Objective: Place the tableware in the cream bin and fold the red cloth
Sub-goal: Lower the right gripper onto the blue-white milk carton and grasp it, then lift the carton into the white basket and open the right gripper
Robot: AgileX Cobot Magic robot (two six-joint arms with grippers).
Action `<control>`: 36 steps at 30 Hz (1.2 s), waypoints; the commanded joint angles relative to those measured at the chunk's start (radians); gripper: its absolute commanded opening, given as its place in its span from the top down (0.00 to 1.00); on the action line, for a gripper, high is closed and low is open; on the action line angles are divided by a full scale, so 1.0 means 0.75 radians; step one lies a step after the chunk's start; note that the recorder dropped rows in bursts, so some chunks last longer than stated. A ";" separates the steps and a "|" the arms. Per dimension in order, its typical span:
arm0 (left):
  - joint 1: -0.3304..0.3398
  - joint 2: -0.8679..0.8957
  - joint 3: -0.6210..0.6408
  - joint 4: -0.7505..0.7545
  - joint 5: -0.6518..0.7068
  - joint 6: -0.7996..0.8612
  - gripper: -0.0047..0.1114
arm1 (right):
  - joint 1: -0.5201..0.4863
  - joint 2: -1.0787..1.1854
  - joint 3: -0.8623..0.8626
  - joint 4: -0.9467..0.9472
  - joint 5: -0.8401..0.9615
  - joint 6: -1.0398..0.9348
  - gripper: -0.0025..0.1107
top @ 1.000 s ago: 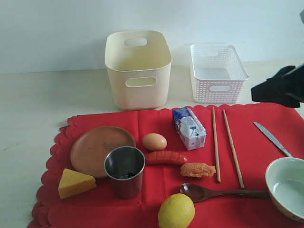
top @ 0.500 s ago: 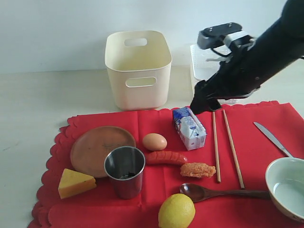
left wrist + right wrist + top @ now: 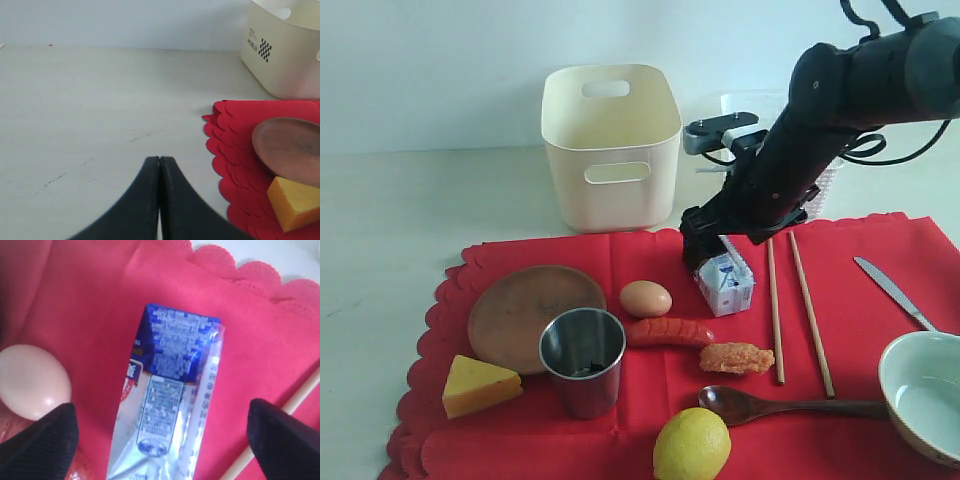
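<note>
Red cloth (image 3: 880, 300) was noted spread flat beneath the right gripper (image 3: 705, 245), with most items lying on it. Cream bin (image 3: 610, 150) stood beyond the gripper, off the cloth, near but apart. Brown plate (image 3: 525, 310) and steel cup (image 3: 583, 360) lay well apart from the gripper, past the egg (image 3: 646, 298). Chopsticks (image 3: 795, 310) lay just beside it on the opposite side.

Right gripper jaws were found spread wide and empty, straddling the milk carton (image 3: 170, 390) directly below. Left gripper (image 3: 159, 200) was recorded pressed together, empty, over bare table near the cloth's scalloped edge.

Risk judged: closure here would seize the carton, which is food and not tableware. A descending finger could also nudge the egg into rolling, or skew the chopsticks.
</note>
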 commanded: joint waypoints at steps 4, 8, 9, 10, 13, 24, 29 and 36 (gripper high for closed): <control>-0.009 -0.007 -0.006 -0.003 -0.019 -0.006 0.96 | 0.002 0.152 -0.095 -0.038 -0.051 0.043 0.22; -0.009 -0.007 -0.006 -0.003 -0.019 -0.006 0.96 | 0.002 0.191 -0.098 -0.044 -0.077 0.043 0.34; -0.009 -0.007 -0.006 -0.003 -0.019 -0.006 0.96 | 0.002 0.194 -0.098 -0.047 -0.081 0.043 0.40; -0.009 -0.007 -0.006 -0.003 -0.019 -0.006 0.96 | 0.002 0.197 -0.098 -0.047 -0.081 0.043 0.48; -0.009 -0.007 -0.006 -0.003 -0.019 -0.006 0.96 | 0.002 0.190 -0.098 -0.047 -0.081 0.043 0.72; -0.009 -0.007 -0.006 -0.003 -0.019 -0.006 0.96 | 0.002 -0.120 -0.098 -0.125 0.043 0.058 0.98; -0.009 -0.007 -0.006 -0.003 -0.019 -0.006 0.96 | 0.002 -0.293 -0.098 -0.234 -0.013 0.183 0.98; -0.009 -0.007 -0.006 -0.003 -0.019 -0.006 0.96 | -0.124 -0.220 -0.336 -0.236 -0.080 0.283 0.98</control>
